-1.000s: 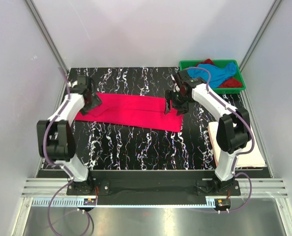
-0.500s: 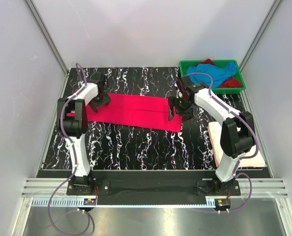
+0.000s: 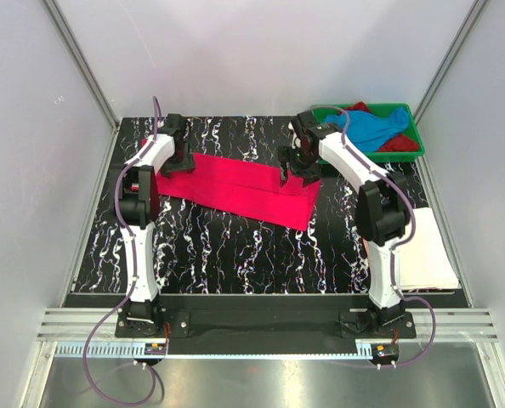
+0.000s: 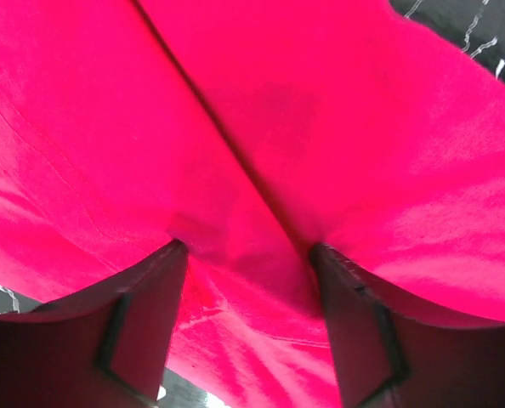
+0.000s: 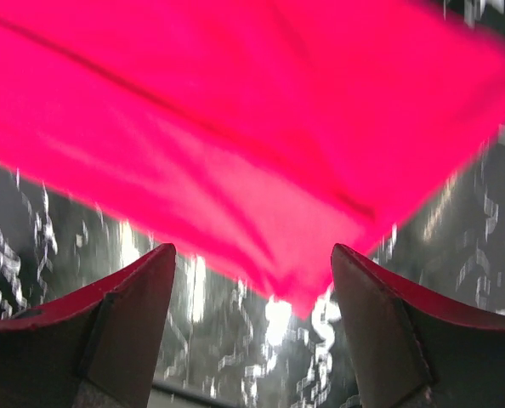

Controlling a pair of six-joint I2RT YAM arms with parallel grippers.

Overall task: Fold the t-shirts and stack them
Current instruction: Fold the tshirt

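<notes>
The hot pink t-shirt (image 3: 235,191) lies folded into a long band across the middle of the black marbled table. My left gripper (image 3: 180,160) is open at the band's far left end, its fingers spread with pink cloth (image 4: 320,127) lying under and between them. My right gripper (image 3: 291,170) is open over the band's right end; in the right wrist view a corner of the pink cloth (image 5: 235,110) sits just ahead of the gap, nothing held. The sky blue t-shirt (image 3: 376,127) and the dark red t-shirt (image 3: 401,143) lie bunched in the tray. The white t-shirt (image 3: 422,255) lies folded at the right.
A green plastic tray (image 3: 418,127) stands at the far right corner of the table. Grey walls and metal frame posts close in the table on the left, back and right. The arm bases stand at the near edge.
Both grippers moved toward the far side, the left one also inward. The left end of the pink band has shifted right, so the band now lies shorter and slanted. The right arm now covers only the white t-shirt's left edge.
</notes>
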